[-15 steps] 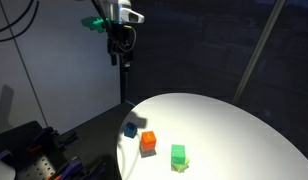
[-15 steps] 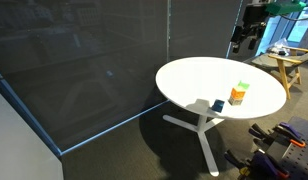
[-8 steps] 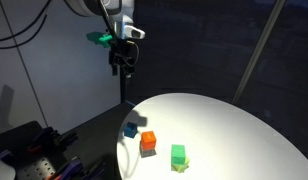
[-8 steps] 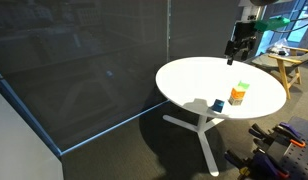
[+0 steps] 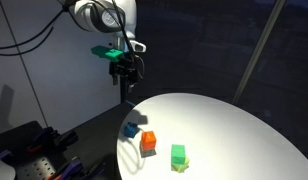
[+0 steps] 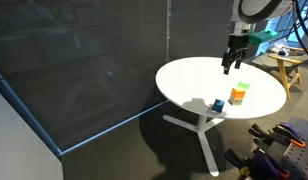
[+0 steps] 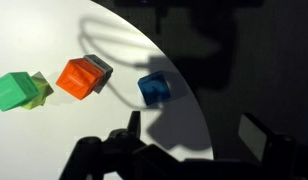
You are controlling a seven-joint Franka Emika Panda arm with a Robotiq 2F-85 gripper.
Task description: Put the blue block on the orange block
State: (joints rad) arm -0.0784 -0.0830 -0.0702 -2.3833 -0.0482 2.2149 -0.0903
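Quick update from the remote desk. Over the last second the arm has dropped a good way. The hand (image 5: 127,82) was up near the top of frame in both exterior views, and now it's lower and has drifted in toward the edge of the white surface (image 5: 229,125). It's still well above the blocks, though, so I'd call this the approach to the pick and nothing more. None of the blocks has budged.

The blue block (image 7: 154,88) sits near the rim of the surface. In the wrist view it's at roughly 3 o'clock from the orange block (image 7: 81,77), close but with a clear gap. The green block (image 7: 14,90) is off at 9 o'clock from the orange one and isn't part of this job. In an exterior view the blue block (image 5: 131,129) is below the hand and a touch forward of it.

The hand (image 7: 194,140) itself has its fingers (image 7: 129,128) spread wide, with nothing between them and nothing touching. From the hand's centre in the wrist view, the blue block is up at about 11 o'clock, so my guess is I need to nudge across that way before going down. The stacking hasn't started, and blue is still flat on the surface.
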